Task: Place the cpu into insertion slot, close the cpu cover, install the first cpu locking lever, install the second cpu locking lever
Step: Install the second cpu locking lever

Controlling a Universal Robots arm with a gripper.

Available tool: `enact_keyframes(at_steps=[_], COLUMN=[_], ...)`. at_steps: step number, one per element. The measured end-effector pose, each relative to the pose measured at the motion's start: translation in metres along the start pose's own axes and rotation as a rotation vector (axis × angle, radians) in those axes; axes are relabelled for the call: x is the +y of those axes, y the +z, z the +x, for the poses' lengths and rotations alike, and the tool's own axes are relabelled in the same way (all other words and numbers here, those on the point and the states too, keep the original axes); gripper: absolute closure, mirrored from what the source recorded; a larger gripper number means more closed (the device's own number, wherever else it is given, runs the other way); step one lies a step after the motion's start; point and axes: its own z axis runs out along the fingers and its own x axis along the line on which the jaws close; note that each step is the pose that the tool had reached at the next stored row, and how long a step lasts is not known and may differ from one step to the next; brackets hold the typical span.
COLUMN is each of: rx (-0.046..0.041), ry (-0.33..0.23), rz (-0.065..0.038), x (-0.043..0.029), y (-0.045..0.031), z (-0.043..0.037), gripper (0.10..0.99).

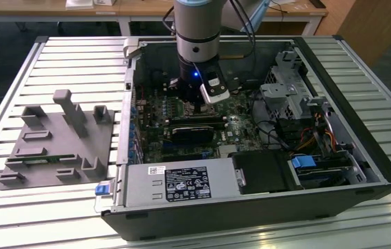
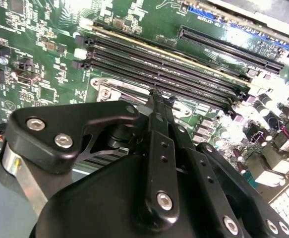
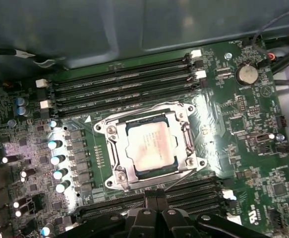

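Observation:
The cpu (image 3: 151, 148), a dull silver square, lies flat in the insertion slot (image 3: 106, 130) on the green motherboard. The cpu cover (image 3: 118, 157), a silvery frame, lies down around the chip. A thin lever rod (image 3: 185, 176) slants along the socket edge nearest my fingertips. My gripper (image 3: 154, 197) is shut, its black fingers pressed together just short of that edge, with nothing seen between them. In the second wrist view the gripper (image 2: 155, 95) hovers close over a socket corner (image 2: 104, 91). In the exterior view the arm reaches down into the open computer case, with the gripper (image 1: 192, 104) above the board.
Long black memory slots (image 3: 124, 84) flank the socket on both sides. A coin battery (image 3: 246, 74) and a row of capacitors (image 3: 57, 158) stand nearby. The case walls, drive cage (image 1: 285, 88) and power supply (image 1: 181, 184) hem in the board. A grey fixture (image 1: 57, 140) sits on the exterior view's left.

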Motion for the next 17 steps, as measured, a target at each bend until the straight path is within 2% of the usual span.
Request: enact_keyframes(at_steps=[6,15,17], rx=[0.0072,0.0275,0.0304], ry=[0.002,0.009,0.01], rz=[-0.032,-0.121,-0.135], x=[-0.0068,-0.0208,-0.0252], y=[0.0035,0.0049,0.006], z=[0.0024,0.007,0.0069], gripper=[0.984,0.984,0.984])
